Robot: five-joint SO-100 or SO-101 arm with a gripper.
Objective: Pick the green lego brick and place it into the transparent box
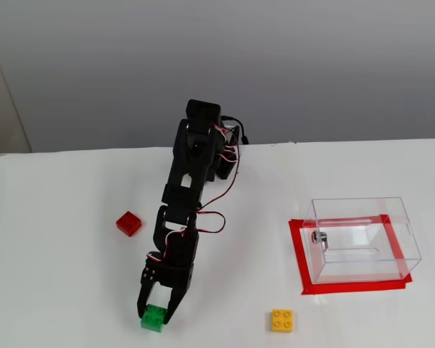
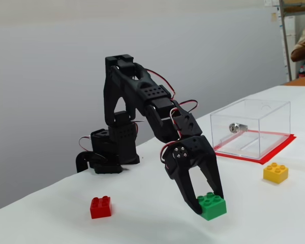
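Matte black printed arm (image 2: 142, 101) — looping red, white and black wires, small silver screws near the wrist.

In a fixed view, the lego brick (image 1: 153, 317) sits between the pincer (image 1: 154, 313) tips (seemingly lifted), transparent box (image 1: 362, 239) far right.

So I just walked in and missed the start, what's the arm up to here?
The black arm's gripper is shut on the green lego brick, which looks lifted just clear of the white table. The transparent box sits on its red tape outline off to the right in both fixed views, with no brick in it. The red brick and yellow brick lie untouched on the table.
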